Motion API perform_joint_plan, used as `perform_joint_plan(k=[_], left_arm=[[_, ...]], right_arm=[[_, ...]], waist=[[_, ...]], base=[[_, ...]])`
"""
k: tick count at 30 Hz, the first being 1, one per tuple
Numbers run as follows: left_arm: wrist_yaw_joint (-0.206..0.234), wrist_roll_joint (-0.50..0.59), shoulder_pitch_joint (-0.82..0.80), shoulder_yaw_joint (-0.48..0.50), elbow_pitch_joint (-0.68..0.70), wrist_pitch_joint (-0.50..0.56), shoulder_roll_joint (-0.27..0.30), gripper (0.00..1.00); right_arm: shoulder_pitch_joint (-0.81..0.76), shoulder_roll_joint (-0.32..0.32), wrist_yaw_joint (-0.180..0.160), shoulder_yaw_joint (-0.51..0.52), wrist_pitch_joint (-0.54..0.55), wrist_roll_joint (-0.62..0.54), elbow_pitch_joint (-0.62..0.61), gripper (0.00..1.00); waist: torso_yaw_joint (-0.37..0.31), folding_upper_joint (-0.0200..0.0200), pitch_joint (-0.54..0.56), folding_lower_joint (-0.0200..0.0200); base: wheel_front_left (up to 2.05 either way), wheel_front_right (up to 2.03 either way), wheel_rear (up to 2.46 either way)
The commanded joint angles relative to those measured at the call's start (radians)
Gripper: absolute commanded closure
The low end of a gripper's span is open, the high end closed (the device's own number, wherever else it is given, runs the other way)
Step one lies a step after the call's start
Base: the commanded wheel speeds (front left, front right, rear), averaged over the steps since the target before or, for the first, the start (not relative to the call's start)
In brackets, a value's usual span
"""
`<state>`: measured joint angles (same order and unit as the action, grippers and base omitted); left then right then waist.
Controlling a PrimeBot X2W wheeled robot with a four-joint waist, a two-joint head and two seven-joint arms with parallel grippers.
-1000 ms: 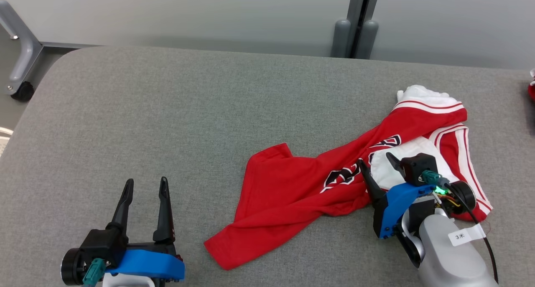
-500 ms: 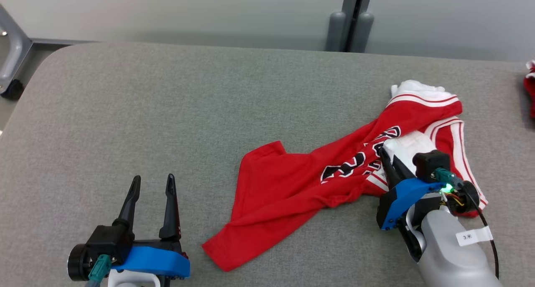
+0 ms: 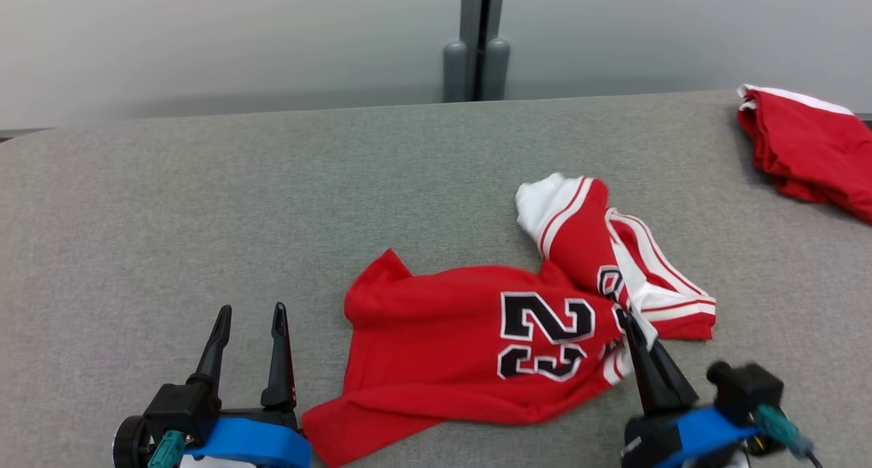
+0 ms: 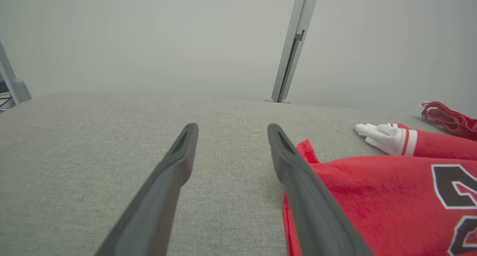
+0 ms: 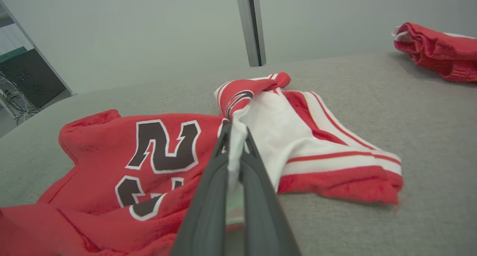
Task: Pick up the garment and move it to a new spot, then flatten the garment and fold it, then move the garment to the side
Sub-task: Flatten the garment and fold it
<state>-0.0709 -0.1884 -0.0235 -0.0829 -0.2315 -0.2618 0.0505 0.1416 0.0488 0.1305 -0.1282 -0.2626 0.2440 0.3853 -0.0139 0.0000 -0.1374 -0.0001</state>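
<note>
The garment (image 3: 463, 345) is a red jersey with white trim and a black 23, lying crumpled on the grey padded table (image 3: 204, 202). My right gripper (image 3: 630, 321) is shut on a white fold of it near its right side; the right wrist view shows the cloth pinched between the two fingers at the gripper (image 5: 234, 131), with the garment (image 5: 149, 151) spread to the left. My left gripper (image 3: 248, 311) stands open at the lower left, just left of the garment's hem. In the left wrist view the gripper (image 4: 231, 127) is open with nothing in it, the garment (image 4: 372, 196) beside its right finger.
A second red garment (image 3: 804, 148) lies bunched at the table's far right edge, also seen as a heap (image 5: 436, 51) in the right wrist view. A grey post (image 3: 477, 39) stands behind the table against a pale wall.
My right gripper closed on the white fold and pulled the garment toward the near edge, turning the 23 into sight. The head camera swung right. The left gripper stayed open.
</note>
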Motion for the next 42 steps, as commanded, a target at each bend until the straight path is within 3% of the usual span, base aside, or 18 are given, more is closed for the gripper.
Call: perform_joint_plan(k=[1,8,9,10,20,24,31,42], left_arm=[[-0.002,0.000,0.001,-0.004,-0.002,-0.004,0.000,0.00],[-0.005,0.006,0.001,0.002,-0.006,-0.004,0.000,0.00],[-0.006,0.007,0.002,0.004,-0.006,-0.004,0.000,0.00],[-0.007,0.008,0.002,0.005,-0.006,-0.004,0.000,0.00],[-0.009,0.010,0.000,0.011,-0.002,-0.004,0.000,0.00],[-0.007,0.006,0.001,0.008,0.000,-0.004,0.000,0.00],[-0.009,0.007,-0.023,0.000,-0.003,-0.004,0.000,0.00],[-0.012,0.002,-0.049,-0.022,-0.008,-0.004,0.000,0.00]], right_arm=[[-0.078,0.003,0.001,0.008,-0.002,0.018,-0.065,1.00],[-0.274,0.003,0.001,0.033,-0.003,0.078,-0.195,1.00],[-0.286,0.003,0.001,0.034,-0.003,0.080,-0.202,0.69],[-0.294,0.003,0.001,0.033,-0.003,0.082,-0.207,0.00],[-0.234,0.004,0.001,0.100,-0.003,0.004,-0.321,0.00],[-0.173,0.037,0.001,0.087,-0.003,-0.029,-0.324,0.00],[0.071,0.131,0.001,-0.010,0.056,-0.066,-0.235,0.00],[0.364,0.193,0.001,-0.118,0.371,-0.072,0.038,0.00]], waist=[[-0.020,0.0000,0.007,0.0001],[-0.055,0.0000,0.005,0.0001],[-0.058,0.0000,0.005,0.0001],[-0.061,0.0000,0.005,0.0001],[-0.062,0.0000,0.008,0.0001],[-0.055,0.0000,0.005,0.0001],[-0.027,0.0000,-0.012,0.0001],[0.051,0.0000,-0.044,0.0001]], base=[[0.00,0.00,0.00],[0.00,0.00,0.00],[0.00,0.00,0.00],[0.00,0.00,0.00],[0.00,0.00,0.00],[0.00,0.00,0.00],[0.00,0.00,0.00],[0.00,0.00,0.00]])
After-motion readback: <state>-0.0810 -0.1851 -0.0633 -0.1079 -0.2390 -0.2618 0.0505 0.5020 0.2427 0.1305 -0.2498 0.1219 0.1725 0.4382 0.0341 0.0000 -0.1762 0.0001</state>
